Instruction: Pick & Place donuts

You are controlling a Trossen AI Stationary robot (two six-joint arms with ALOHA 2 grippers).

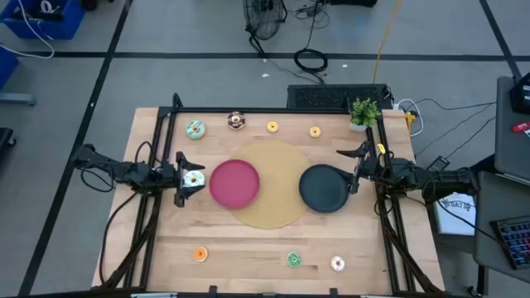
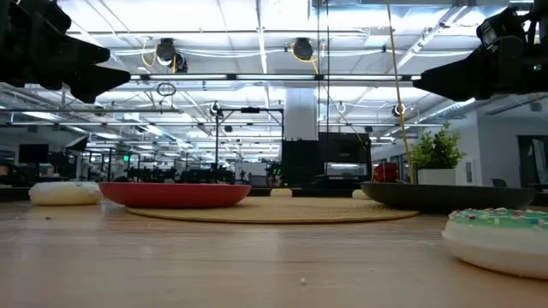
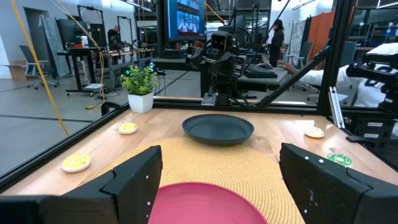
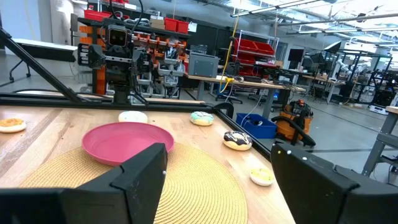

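Note:
Eight small donuts lie flat on the table. A teal (image 1: 195, 129), a chocolate (image 1: 236, 121) and two yellow ones (image 1: 272, 127) (image 1: 315, 131) sit along the far edge. An orange (image 1: 199, 254), a green (image 1: 293, 260) and a white one (image 1: 337, 263) sit near the front. A white-iced donut (image 1: 194, 178) lies left of the pink plate (image 1: 234, 183). My left gripper (image 1: 182, 179) hangs open above that donut, well off the table in the low view (image 2: 51, 51). My right gripper (image 1: 358, 170) is open, raised beside the black plate (image 1: 323, 189).
Both plates rest partly on a round woven mat (image 1: 269, 217) in the table's middle. A small potted plant (image 1: 364, 112) stands at the far right corner. Black frame rails (image 1: 248, 110) run along the far and side edges. Bare wood lies between the mat and the front donuts.

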